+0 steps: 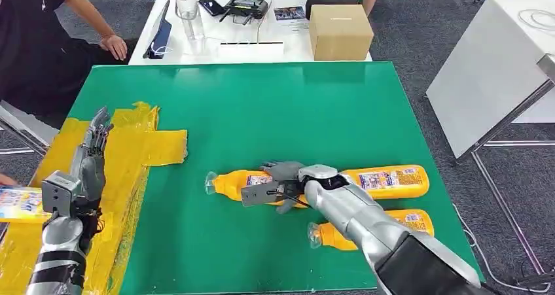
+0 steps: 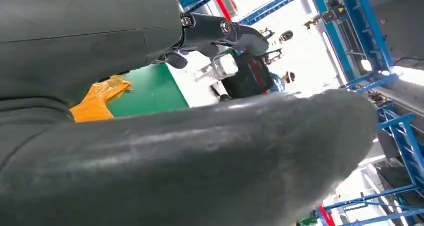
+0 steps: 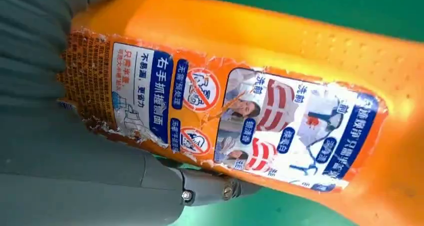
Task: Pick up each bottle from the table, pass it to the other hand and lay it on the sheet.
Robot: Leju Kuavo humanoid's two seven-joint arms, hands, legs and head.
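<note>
Orange bottle (image 3: pixel 280 85), torn label reading 右手抓握制面, sits in my right hand (image 1: pixel 283 185); left hand (image 1: pixel 91 152), fingers extended, holds nothing above yellow sheet (image 1: pixel 141 144).

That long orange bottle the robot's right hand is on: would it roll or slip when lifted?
The orange bottle lies on its side on the smooth green table, so a nudge might roll it. Its glossy plastic looks slippery, though the torn label may add friction. It seems rigid under the right hand.

Orange bottles (image 1: pixel 386 180) w/ blue-white labels; yellow sheet (image 1: pixel 141 144); green table (image 1: pixel 275 112); tan box (image 1: pixel 339 32).
</note>
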